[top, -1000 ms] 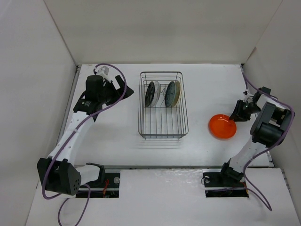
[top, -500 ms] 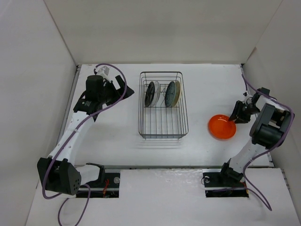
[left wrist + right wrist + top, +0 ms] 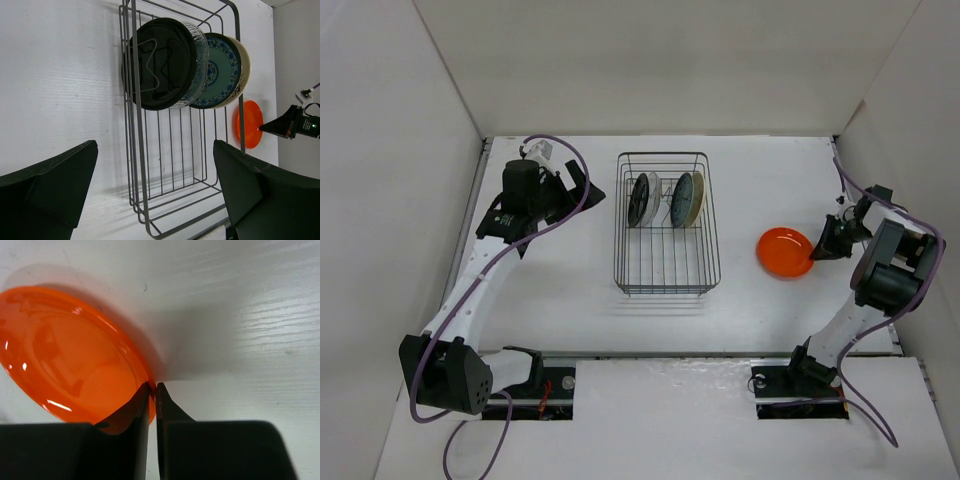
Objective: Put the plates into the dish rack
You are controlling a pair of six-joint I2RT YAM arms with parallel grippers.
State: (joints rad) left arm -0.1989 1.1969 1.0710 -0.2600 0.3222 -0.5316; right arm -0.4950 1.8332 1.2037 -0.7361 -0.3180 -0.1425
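Observation:
The black wire dish rack (image 3: 667, 285) stands mid-table with several plates upright at its far end: black (image 3: 160, 62), clear glass (image 3: 200, 52), teal patterned (image 3: 220, 70) and cream (image 3: 244, 62). The bright orange plate (image 3: 783, 251) is to the right of the rack, tilted, its right rim raised. My right gripper (image 3: 817, 250) is shut on that rim; in the right wrist view the fingertips (image 3: 152, 386) pinch the edge of the orange plate (image 3: 70, 355). My left gripper (image 3: 582, 186) is wide open to the left of the rack, holding nothing, with the rack's bare near half (image 3: 170, 165) between its fingers in the wrist view.
White walls close in the table on the left, back and right. The right wall is close behind my right arm (image 3: 880, 280). The rack's near prongs (image 3: 667, 250) hold nothing.
My right gripper has closed on the orange plate's rim. The plate has shifted a little left and away and now tilts. The left arm has not moved.

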